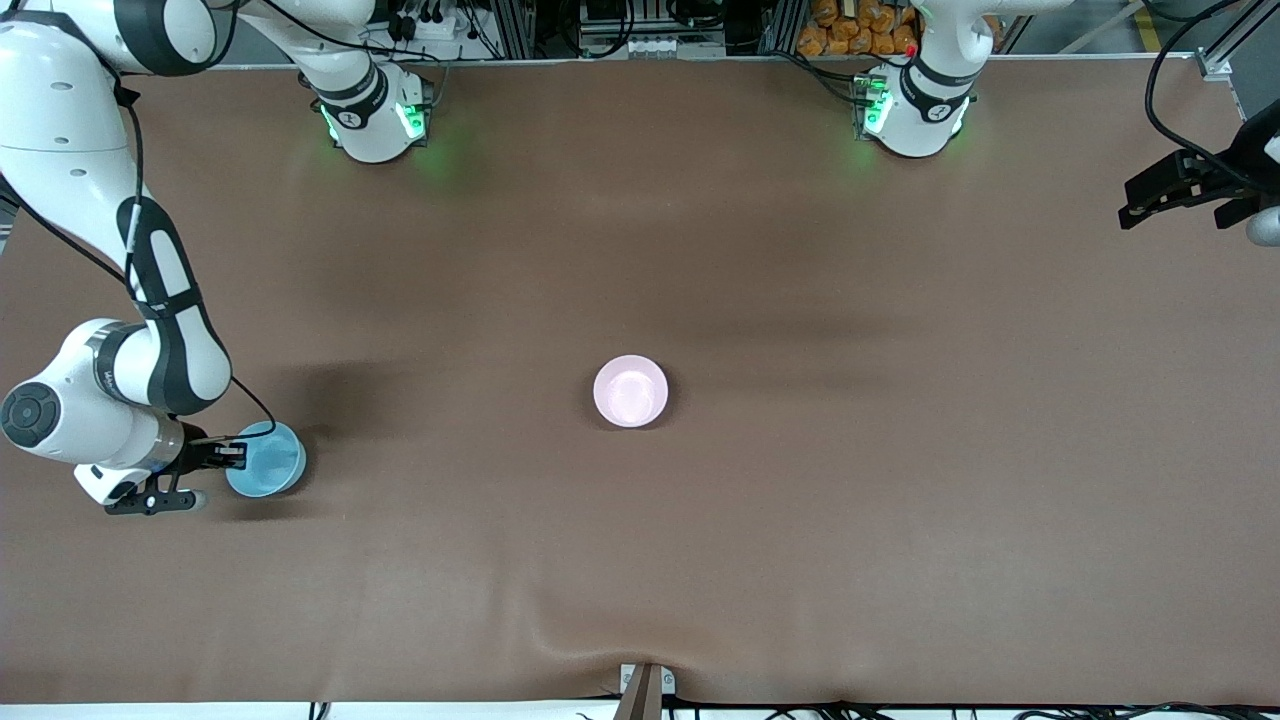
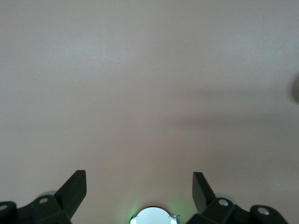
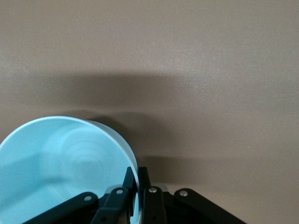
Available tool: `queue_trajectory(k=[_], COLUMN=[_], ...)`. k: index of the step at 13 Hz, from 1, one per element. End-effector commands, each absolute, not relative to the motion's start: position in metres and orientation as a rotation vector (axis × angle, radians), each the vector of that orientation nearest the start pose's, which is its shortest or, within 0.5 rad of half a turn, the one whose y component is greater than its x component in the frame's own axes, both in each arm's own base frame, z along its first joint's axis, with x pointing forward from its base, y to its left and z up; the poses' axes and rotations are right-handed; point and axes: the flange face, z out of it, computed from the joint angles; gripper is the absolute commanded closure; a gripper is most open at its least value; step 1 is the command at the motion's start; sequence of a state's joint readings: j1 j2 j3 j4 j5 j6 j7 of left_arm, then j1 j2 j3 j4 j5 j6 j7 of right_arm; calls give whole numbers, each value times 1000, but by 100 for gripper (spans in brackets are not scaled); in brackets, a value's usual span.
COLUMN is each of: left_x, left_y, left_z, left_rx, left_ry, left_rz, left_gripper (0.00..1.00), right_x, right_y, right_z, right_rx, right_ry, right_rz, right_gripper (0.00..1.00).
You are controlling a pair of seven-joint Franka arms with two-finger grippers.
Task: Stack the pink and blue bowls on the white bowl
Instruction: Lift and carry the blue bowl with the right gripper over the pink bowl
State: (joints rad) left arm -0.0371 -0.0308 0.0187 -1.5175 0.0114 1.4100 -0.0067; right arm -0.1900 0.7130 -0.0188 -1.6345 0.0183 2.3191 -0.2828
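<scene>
The light blue bowl (image 1: 270,462) (image 3: 65,168) is at the right arm's end of the table, nearer the front camera than the pink bowl. My right gripper (image 1: 238,456) (image 3: 138,176) is shut on its rim, one finger inside the wall and one outside. The pale pink bowl (image 1: 630,391) stands upright at the middle of the table. The white bowl does not show on its own; I cannot tell whether it lies under the pink one. My left gripper (image 1: 1130,205) (image 2: 140,179) hangs open over the left arm's end of the table, holding nothing.
The brown table cover (image 1: 800,520) bears a raised crease (image 1: 600,640) near the front edge, by a small bracket (image 1: 645,685). Both arm bases (image 1: 375,125) (image 1: 915,115) stand along the edge farthest from the front camera.
</scene>
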Motion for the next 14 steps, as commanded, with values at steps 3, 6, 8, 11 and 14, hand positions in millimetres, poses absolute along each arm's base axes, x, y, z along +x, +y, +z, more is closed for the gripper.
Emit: queue_trajectory(k=[3, 6, 8, 11, 14], left_x=[524, 524, 525, 525, 528], left_y=[-12, -14, -14, -16, -14], left_z=[656, 657, 657, 657, 651], left_rx=[-3117, -3117, -3117, -3115, -3116], left_ry=[36, 41, 41, 48, 41], left_rz=[129, 124, 124, 124, 140], left_gripper=[0, 0, 0, 0, 0], right_x=[674, 677, 668, 653, 638], right_y=[-133, -113, -98, -74, -41], right_z=[237, 299, 336, 380, 430], right_rx=[-3115, -3108, -3068, -2896, -2872], right_ry=[-131, -147, -121, -2, -17], right_rz=[52, 16, 74, 127, 142], right_gripper=[100, 100, 100, 100, 100])
